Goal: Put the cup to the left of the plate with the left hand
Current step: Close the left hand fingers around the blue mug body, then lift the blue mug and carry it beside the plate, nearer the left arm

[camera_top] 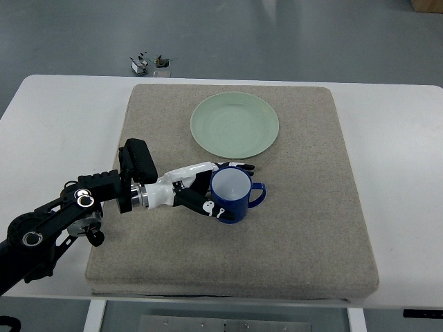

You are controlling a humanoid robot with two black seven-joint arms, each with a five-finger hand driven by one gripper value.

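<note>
A blue cup (234, 194) with a white inside stands upright on the grey mat (304, 207), its handle pointing right. It sits just below the pale green plate (234, 125), a little apart from the plate's near rim. My left hand (208, 188) reaches in from the left and its fingers wrap around the cup's left side, top and bottom. The right arm does not show.
The mat lies on a white table (48, 111). Small bits of hardware (149, 63) lie on the floor beyond the table's far edge. The mat's left part beside the plate and its right half are bare.
</note>
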